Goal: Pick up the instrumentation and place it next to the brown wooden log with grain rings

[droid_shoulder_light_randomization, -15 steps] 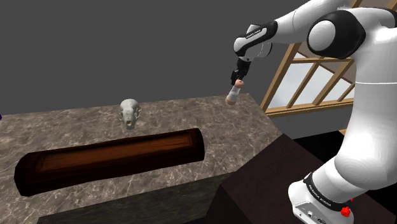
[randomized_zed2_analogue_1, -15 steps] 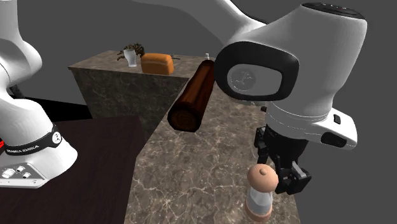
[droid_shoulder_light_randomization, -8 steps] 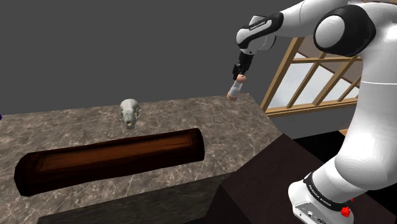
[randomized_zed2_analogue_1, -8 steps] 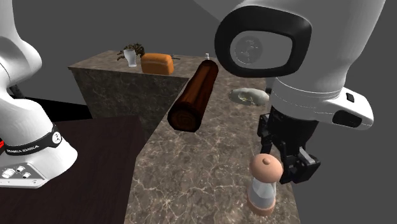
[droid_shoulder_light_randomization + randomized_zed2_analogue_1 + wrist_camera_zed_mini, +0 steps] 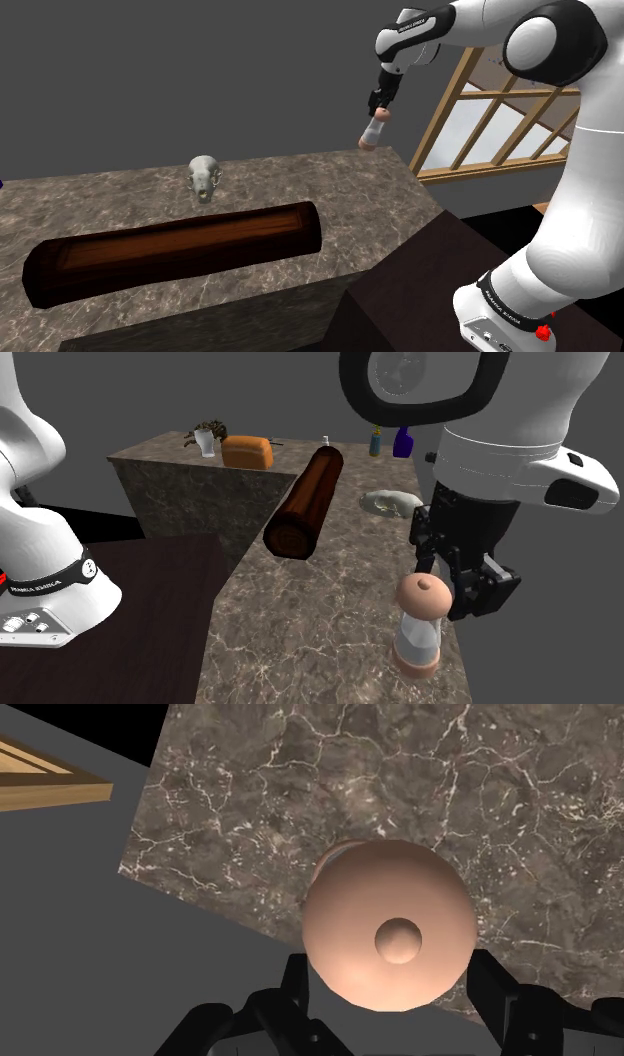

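The instrumentation is a small mill-like piece [image 5: 372, 132] with a peach domed cap and a pale clear body [image 5: 419, 624]. My gripper [image 5: 379, 101] is shut on it and holds it upright in the air above the marble table's far corner. In the wrist view the cap [image 5: 389, 935] sits between both black fingers [image 5: 294, 981], which clasp it just under the dome. The brown log [image 5: 172, 249] lies lengthwise on the table, well away toward the shoulder view's left; its ringed end [image 5: 287, 539] faces the second exterior camera.
A grey skull-like object [image 5: 204, 176] lies on the marble table [image 5: 330, 190] behind the log. A second counter [image 5: 170, 472] holds a bread loaf [image 5: 247, 451] and a potted plant [image 5: 207, 436]. Blue bottles [image 5: 402, 442] stand at the table's far end. A wooden railing [image 5: 490, 110] runs beside the arm.
The gripper has risen with the instrumentation held in it, carrying it higher above the table's corner. The log and the skull-like object have not moved.
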